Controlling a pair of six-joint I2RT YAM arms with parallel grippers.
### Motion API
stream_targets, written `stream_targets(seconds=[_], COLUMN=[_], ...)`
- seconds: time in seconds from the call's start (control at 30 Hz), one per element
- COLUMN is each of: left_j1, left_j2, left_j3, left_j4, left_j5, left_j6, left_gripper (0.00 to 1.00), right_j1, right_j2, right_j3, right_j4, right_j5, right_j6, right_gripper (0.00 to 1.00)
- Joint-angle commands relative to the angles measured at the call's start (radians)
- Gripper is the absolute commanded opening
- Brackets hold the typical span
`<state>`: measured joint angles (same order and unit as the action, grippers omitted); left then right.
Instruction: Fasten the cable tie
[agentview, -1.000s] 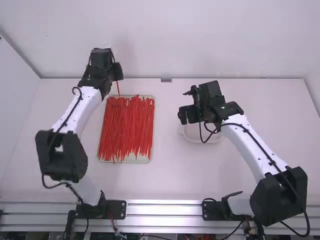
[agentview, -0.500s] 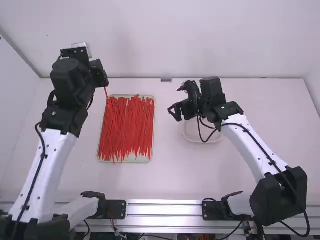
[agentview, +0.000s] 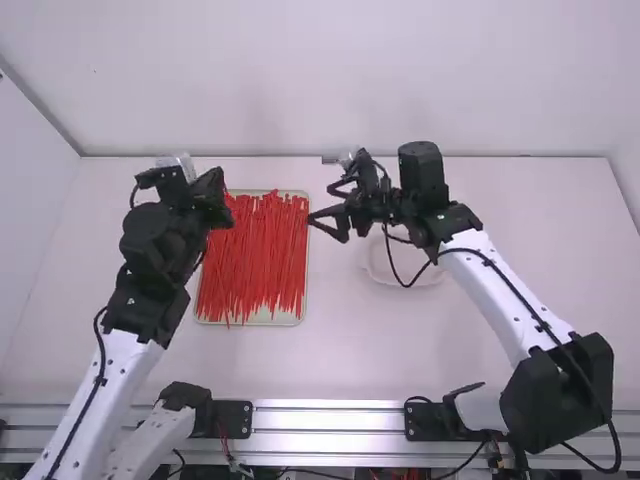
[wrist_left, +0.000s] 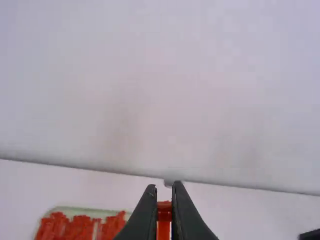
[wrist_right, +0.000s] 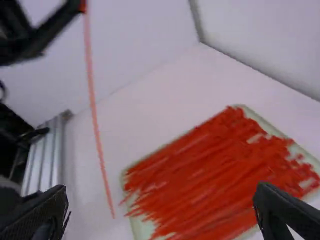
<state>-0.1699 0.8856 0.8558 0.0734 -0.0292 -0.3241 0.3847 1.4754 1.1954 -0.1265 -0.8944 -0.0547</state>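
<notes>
Cable tie (wrist_right: 97, 130) of thin red plastic hangs as one straight strand in the left part of the right wrist view, its top end pinched between the closed fingers of the black left gripper (wrist_left: 163, 189). Just right of centre in the high view, the black right gripper (agentview: 330, 210) is spread wide, holding nothing. Between the arms a flat pale rectangular tray (agentview: 250, 322) carries a heap of red ties (agentview: 255, 255). A clear round container (agentview: 410, 272) sits right of it on the white table (agentview: 400, 330).

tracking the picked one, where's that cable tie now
The cable tie hangs from the left tool, by the tray's far left corner in the high view.
</notes>
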Motion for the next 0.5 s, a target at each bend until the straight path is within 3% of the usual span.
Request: stream_targets(seconds=[0.0,0.27,0.47], left_j1=[-0.008,-0.041,-0.105], left_j2=[-0.021,-0.001,-0.009], left_j3=[-0.039,-0.066,-0.066], left_j4=[0.038,0.128,0.196], left_j5=[0.077,0.154,0.197], left_j6=[-0.067,-0.133,-0.129], left_gripper=[0.02,0.02,0.02], right_j1=[0.047,0.142,0.195], right_j2=[-0.011,-0.011,-0.011], right_j3=[-0.011,-0.011,-0.011], right_j4=[0.018,0.107,0.144], right_j5=[-0.077,-0.065,0.086], right_j6=[0.003,0.006,0.087], right_gripper=[0.98,0.96,0.97])
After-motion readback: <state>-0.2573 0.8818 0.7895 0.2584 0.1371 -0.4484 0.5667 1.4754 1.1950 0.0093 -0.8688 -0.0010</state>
